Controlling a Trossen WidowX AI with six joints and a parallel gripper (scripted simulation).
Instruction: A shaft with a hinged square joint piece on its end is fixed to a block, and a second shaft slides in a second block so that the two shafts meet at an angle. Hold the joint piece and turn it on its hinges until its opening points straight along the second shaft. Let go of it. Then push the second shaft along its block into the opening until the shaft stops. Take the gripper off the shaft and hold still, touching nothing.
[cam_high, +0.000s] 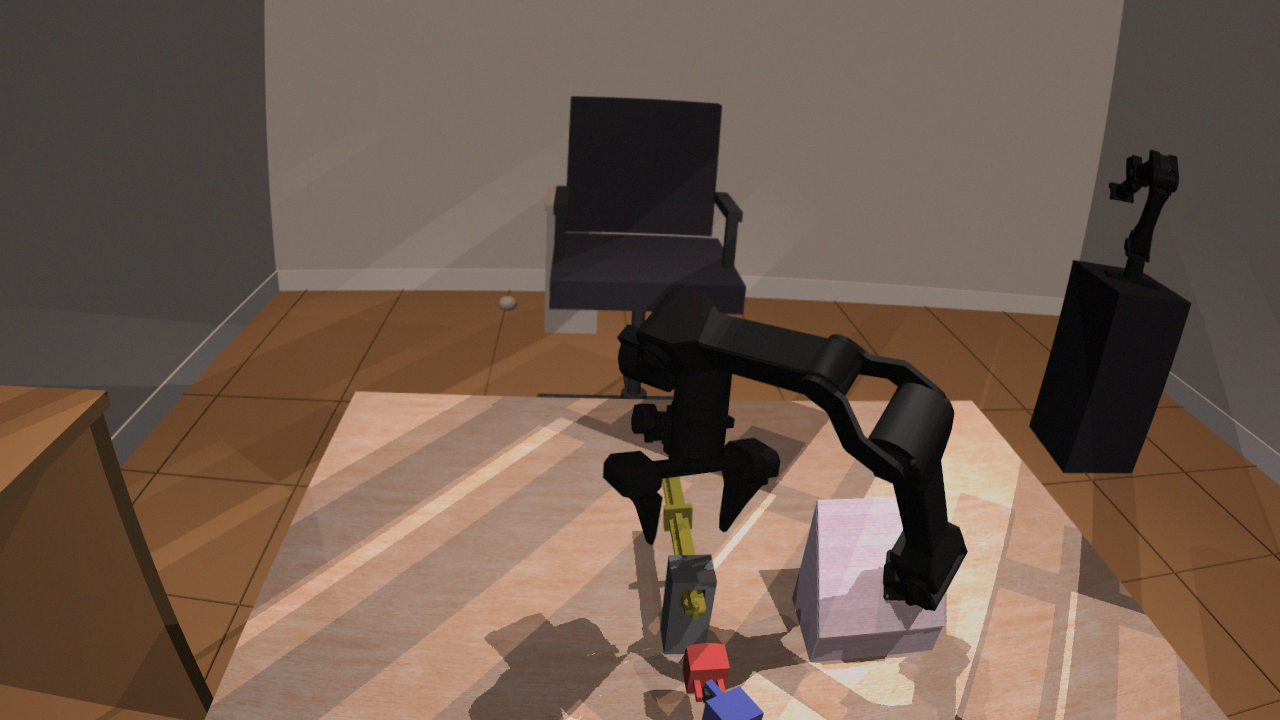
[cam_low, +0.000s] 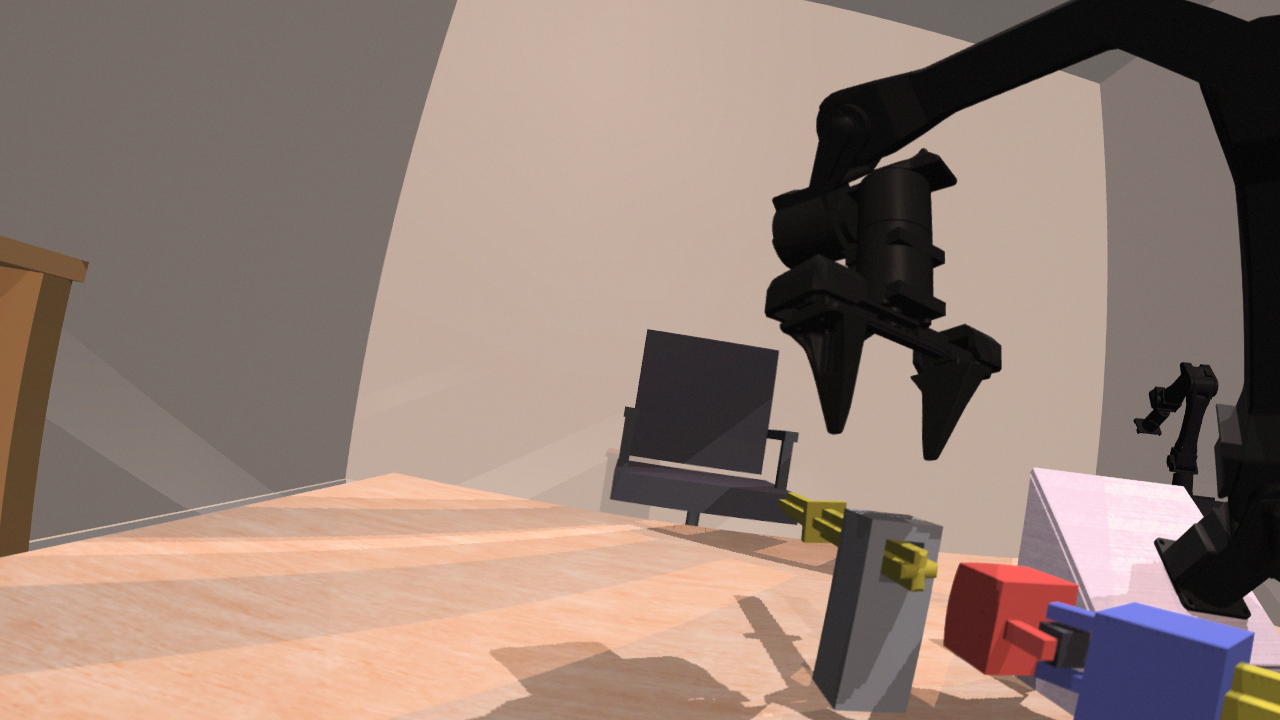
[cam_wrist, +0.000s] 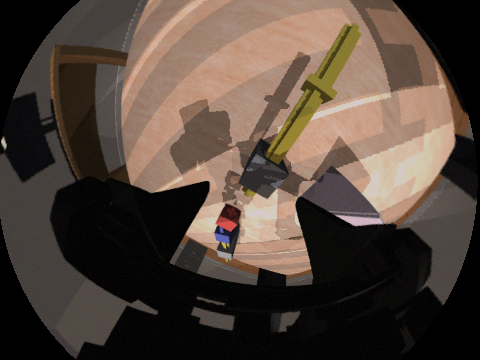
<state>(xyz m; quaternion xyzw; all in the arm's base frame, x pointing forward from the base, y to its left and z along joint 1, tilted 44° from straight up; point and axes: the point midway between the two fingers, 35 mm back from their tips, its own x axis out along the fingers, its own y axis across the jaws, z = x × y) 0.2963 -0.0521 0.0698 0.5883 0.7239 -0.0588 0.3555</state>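
The second shaft (cam_high: 677, 516) (cam_low: 823, 521) (cam_wrist: 319, 89), yellow with a collar, runs through the upright grey block (cam_high: 676, 625) (cam_low: 859, 608) (cam_wrist: 262, 175). Its short near end sticks out towards the red joint piece (cam_high: 707, 660) (cam_low: 1002, 604) (cam_wrist: 229, 221), with a gap between. The red piece is hinged by a dark cross to a blue part (cam_high: 732, 702) (cam_low: 1163, 662) (cam_wrist: 223, 235) on the first shaft (cam_low: 1257, 689). The red piece's opening is hidden. My gripper (cam_high: 687, 535) (cam_low: 883, 445) (cam_wrist: 254, 193) is open and empty, pointing down, above the shaft and grey block, touching nothing.
A pale pink sloped block (cam_high: 859, 573) (cam_low: 1074, 537) stands right of the grey block, under my arm's base. The first shaft's grey block (cam_wrist: 225, 253) shows in the wrist view. A chair (cam_high: 644, 170) (cam_low: 707, 402) stands behind the table (cam_high: 384, 501).
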